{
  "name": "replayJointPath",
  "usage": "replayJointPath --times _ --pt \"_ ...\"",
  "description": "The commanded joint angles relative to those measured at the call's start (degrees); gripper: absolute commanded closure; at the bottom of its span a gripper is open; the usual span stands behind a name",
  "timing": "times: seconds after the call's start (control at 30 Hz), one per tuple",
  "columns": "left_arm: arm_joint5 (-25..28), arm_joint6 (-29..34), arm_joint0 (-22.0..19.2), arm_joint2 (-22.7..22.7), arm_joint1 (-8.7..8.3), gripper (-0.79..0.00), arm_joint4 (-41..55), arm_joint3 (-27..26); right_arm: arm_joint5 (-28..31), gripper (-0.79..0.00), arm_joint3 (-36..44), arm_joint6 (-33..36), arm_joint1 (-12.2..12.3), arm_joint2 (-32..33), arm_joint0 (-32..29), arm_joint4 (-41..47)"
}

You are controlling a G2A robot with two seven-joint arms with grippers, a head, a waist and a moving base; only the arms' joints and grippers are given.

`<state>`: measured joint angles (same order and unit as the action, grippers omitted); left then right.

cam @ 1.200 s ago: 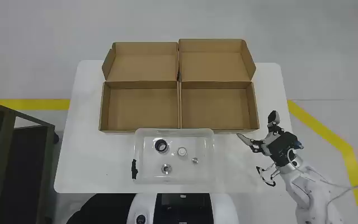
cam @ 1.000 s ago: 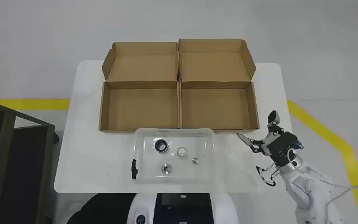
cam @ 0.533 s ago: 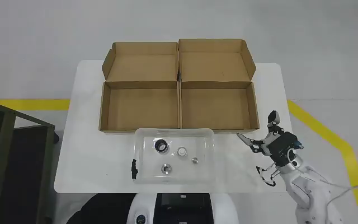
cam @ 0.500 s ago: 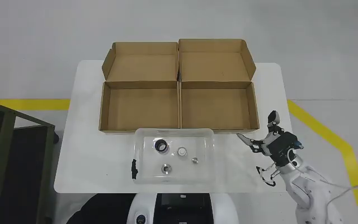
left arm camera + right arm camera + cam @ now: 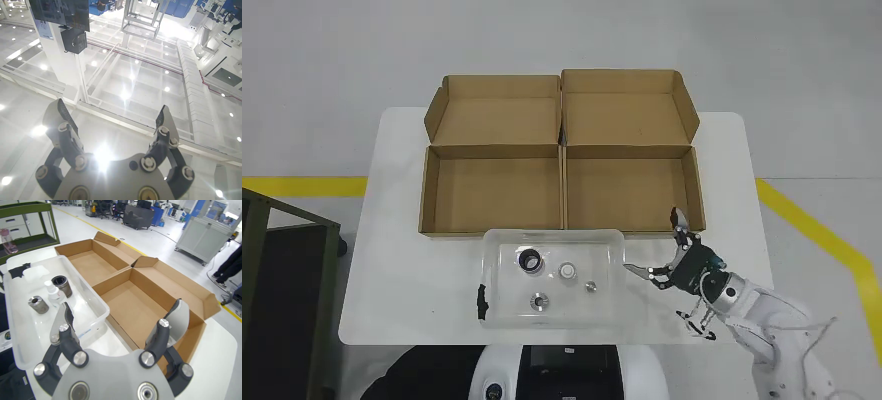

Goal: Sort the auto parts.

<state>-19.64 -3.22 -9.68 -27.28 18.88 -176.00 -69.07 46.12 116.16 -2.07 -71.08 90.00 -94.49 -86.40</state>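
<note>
Top view, listed near to far.

- Right gripper (image 5: 650,240): above the table (image 5: 412,280) just off the bin's right end. Jaws wide apart, nothing between them. One fingertip is at the bin's right rim; whether it touches cannot be told. The other is close to the right box's front corner.
- Left gripper (image 5: 112,105): left wrist view, pointed up at a ceiling. Jaws wide apart, nothing held.
- Bin (image 5: 552,233): clear plastic, at the table's front edge, with its back wall against the boxes' front walls. Its right wall (image 5: 86,281) stands between the right gripper (image 5: 122,304) and the parts. Black tape (image 5: 481,300) is on its left end.
- Parts, all inside the bin and apart from one another:
  - steel cylinder (image 5: 539,301), upright, nearest;
  - small steel part (image 5: 591,286), right of centre;
  - white part (image 5: 569,270), centre;
  - bearing (image 5: 530,260), dark, upright, back left.
- Left box (image 5: 492,195) and right box (image 5: 627,195): cardboard, lids folded back, side walls touching.
- Cart (image 5: 282,290): green, on the floor left of the table.
- Yellow line (image 5: 302,186): on the floor.
</note>
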Motion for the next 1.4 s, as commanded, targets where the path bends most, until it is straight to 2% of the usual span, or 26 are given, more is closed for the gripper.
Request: replayJointPath --times 0.0,0.2,0.5,0.83,1.3,1.33,1.37 --pt "0.0 0.0 0.0 0.0 0.0 -0.785 0.0 0.0 1.78 -0.785 0.89 1.13 0.11 -1.96 0.43 -0.31" --pt "0.0 0.0 0.0 0.0 0.0 -0.785 0.0 0.0 4.37 -0.785 2.1 4.49 0.28 -8.6 2.49 -2.4" --pt "0.0 0.0 0.0 0.0 0.0 -0.785 0.0 0.0 4.69 -0.785 -1.83 12.24 0.0 -17.89 8.12 -1.85" --pt "0.0 0.0 0.0 0.0 0.0 -0.785 0.0 0.0 2.97 -0.785 -3.82 18.82 0.05 -22.09 12.19 -2.57" --pt "0.0 0.0 0.0 0.0 0.0 -0.785 0.0 0.0 1.36 -0.785 -9.02 21.1 0.21 -25.51 15.76 -1.55" --pt "0.0 0.0 0.0 0.0 0.0 -0.785 0.0 0.0 1.25 -0.748 -9.37 21.26 0.21 -25.82 16.05 -1.55" --pt "0.0 0.0 0.0 0.0 0.0 -0.785 0.0 0.0 1.05 -0.668 -9.64 21.49 0.2 -26.11 16.38 -1.61"
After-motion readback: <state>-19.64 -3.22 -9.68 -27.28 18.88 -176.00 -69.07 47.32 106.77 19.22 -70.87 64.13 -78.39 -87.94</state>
